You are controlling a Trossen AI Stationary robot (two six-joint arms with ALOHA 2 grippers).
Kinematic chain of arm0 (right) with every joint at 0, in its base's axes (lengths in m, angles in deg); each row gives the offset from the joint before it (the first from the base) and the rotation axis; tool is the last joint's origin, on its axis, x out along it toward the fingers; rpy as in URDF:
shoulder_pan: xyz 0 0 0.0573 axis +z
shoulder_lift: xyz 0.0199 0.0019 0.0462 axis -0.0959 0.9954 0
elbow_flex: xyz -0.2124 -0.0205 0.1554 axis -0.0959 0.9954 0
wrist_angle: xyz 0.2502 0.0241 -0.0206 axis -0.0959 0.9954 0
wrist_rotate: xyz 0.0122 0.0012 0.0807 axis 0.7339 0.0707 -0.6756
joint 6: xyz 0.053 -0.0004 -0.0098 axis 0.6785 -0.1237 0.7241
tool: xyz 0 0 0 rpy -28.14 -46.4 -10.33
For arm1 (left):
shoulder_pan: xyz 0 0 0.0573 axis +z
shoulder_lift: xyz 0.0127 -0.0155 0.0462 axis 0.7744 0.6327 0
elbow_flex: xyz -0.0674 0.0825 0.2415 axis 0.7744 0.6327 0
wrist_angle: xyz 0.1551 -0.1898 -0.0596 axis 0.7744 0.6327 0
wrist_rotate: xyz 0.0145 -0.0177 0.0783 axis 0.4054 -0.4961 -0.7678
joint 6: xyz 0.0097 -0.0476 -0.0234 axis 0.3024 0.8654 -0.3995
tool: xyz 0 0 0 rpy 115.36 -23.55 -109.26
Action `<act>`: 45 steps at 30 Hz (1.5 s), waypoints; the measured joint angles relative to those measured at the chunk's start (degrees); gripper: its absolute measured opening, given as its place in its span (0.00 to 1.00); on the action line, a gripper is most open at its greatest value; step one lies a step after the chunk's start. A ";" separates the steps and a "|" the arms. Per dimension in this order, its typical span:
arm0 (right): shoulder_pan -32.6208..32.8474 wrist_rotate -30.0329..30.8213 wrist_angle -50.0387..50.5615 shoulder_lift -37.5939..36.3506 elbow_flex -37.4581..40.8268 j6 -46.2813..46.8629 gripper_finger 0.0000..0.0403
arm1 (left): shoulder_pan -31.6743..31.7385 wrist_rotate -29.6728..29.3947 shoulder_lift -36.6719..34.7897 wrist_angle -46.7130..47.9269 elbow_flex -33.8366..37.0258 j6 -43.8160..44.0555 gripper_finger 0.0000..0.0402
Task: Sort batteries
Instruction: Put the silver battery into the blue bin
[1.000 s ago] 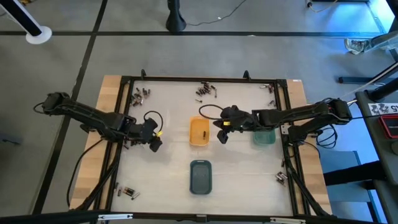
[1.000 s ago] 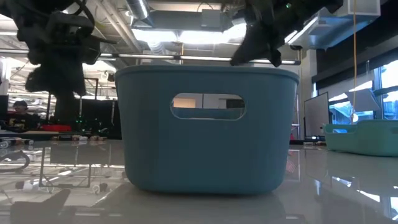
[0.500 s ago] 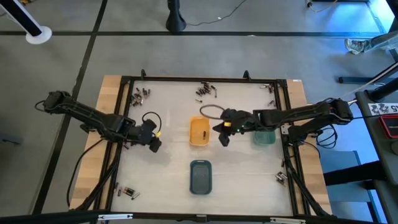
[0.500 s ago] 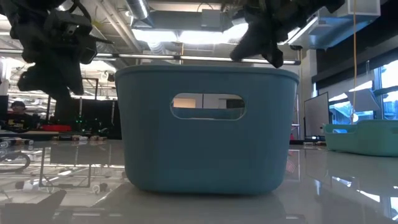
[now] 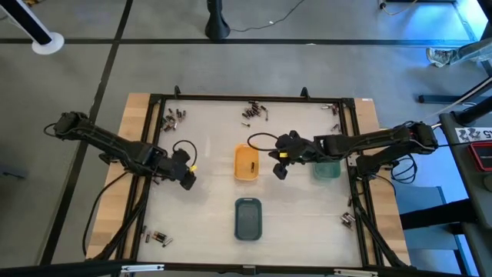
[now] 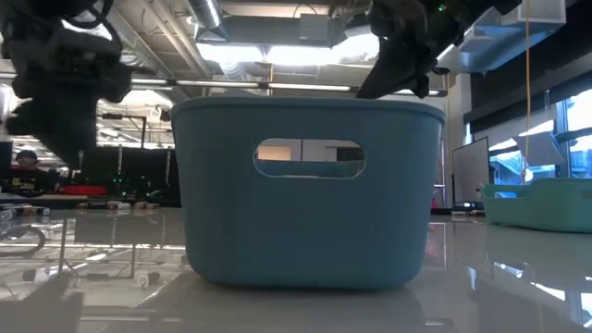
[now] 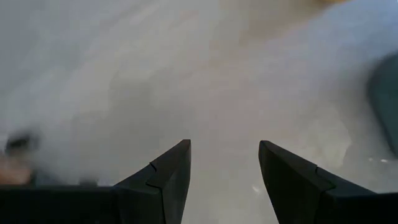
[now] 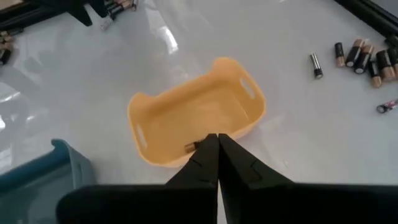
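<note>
1. The left gripper (image 5: 187,178) sat left of centre in the high view, over bare table (image 5: 207,223), with nothing near it. Its fingers (image 7: 168,177) stood apart in the left wrist view with only blurred white surface between them; it held nothing.
2. Batteries (image 5: 174,116) lay in small clusters along the upper edge of the table, one at upper left, one at upper centre (image 5: 254,112), plus strays at lower left (image 5: 157,237) and at the right edge (image 5: 347,220). All were well apart from both grippers.
3. The orange tray (image 5: 246,162) sat at centre, the slate-blue tray (image 5: 247,218) below it, and the green tray (image 5: 326,168) to the right, partly under the right arm.
4. The right gripper (image 5: 280,169) hovered just right of the orange tray. In the right wrist view its fingertips (image 8: 216,142) were pressed together, gripping nothing visible. One battery (image 8: 191,147) lay inside the orange tray, just by the tips.
5. Step, as I judged it: a drop into the orange tray looked finished. The next move called for a reach toward the lower left with the left gripper.
6. Versus one second earlier: the left gripper had shifted slightly toward the left and lower in the high view; the right gripper had moved a little to the right, away from the orange tray. The trays and clusters stayed put.
</note>
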 joint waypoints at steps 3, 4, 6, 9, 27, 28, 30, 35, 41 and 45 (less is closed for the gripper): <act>-0.02 1.68 -0.85 0.00 0.00 -0.66 0.00 | -1.90 4.33 0.01 4.06 -0.02 10.78 0.44; -0.02 2.22 -1.01 0.00 0.00 -1.42 0.00 | -2.82 4.63 0.02 5.41 -0.02 14.70 0.44; -0.02 3.15 -0.93 0.00 0.00 -3.78 0.00 | -4.46 4.62 0.02 7.20 -0.02 20.55 0.44; -0.02 4.81 -0.95 0.00 0.00 -7.02 0.00 | -6.13 4.38 0.66 11.61 -0.02 28.22 0.44; -0.13 5.34 -0.45 0.00 0.00 -21.53 0.00 | -6.78 2.30 14.18 8.69 0.39 50.36 0.44; -0.13 5.11 -0.46 0.00 0.00 -21.44 0.00 | -6.78 2.28 14.73 8.38 0.39 51.42 0.44; -0.13 3.67 -0.47 0.00 0.00 -20.17 0.00 | -6.78 2.16 15.64 7.90 0.39 52.76 0.44; 0.00 0.67 -0.48 0.00 0.00 -14.27 0.00 | -6.79 2.12 18.00 7.58 0.22 53.15 0.44; 0.00 0.66 -0.45 0.04 0.00 -8.99 0.00 | -6.19 1.33 20.35 8.35 0.02 53.16 0.44; 0.00 -0.55 -0.17 0.04 0.00 -7.88 0.00 | -4.85 1.37 20.68 8.35 0.04 52.08 0.44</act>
